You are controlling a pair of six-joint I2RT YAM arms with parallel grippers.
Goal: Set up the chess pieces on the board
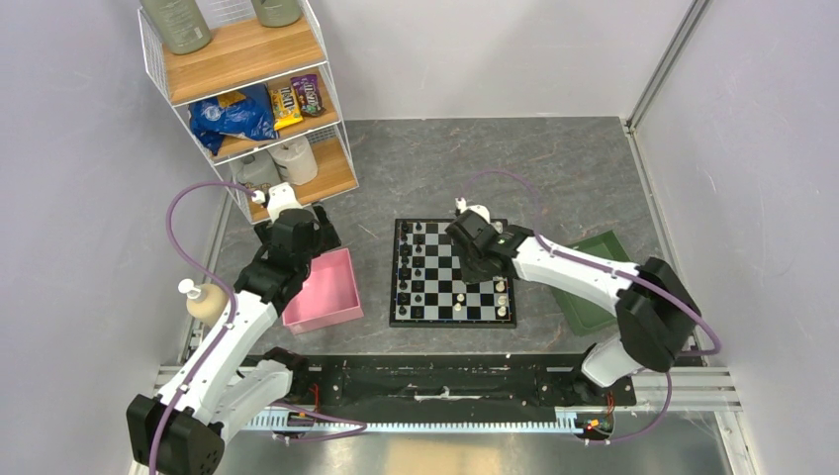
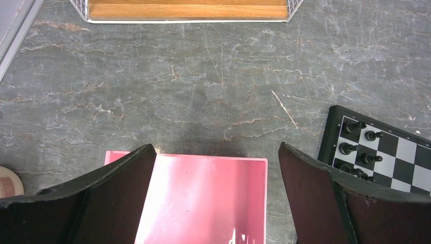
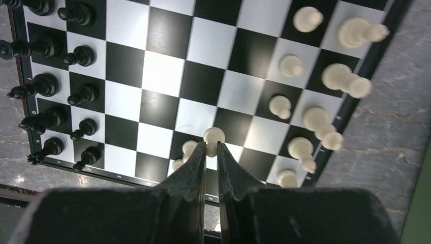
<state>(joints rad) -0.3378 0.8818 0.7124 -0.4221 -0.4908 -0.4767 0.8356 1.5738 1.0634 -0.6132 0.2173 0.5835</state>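
At the left, the left gripper (image 2: 216, 150) is being held over the pink tray (image 1: 331, 287), its jaws being spread wide with nothing between them. Just right of the tray, the board (image 3: 157, 76) is being seen lying flat on the table, with the black pieces (image 3: 81, 56) being ranked in two rows along its left side. Close to the board's border, a white pawn (image 3: 214, 135) is being pinched by the right gripper (image 3: 211, 146), the jaws being drawn narrow around it, just beside two more white pieces. The other white pieces (image 3: 350, 33) are being seen standing along the right side. Furthest right, a green tray (image 1: 605, 245) is being partly covered by the right arm.
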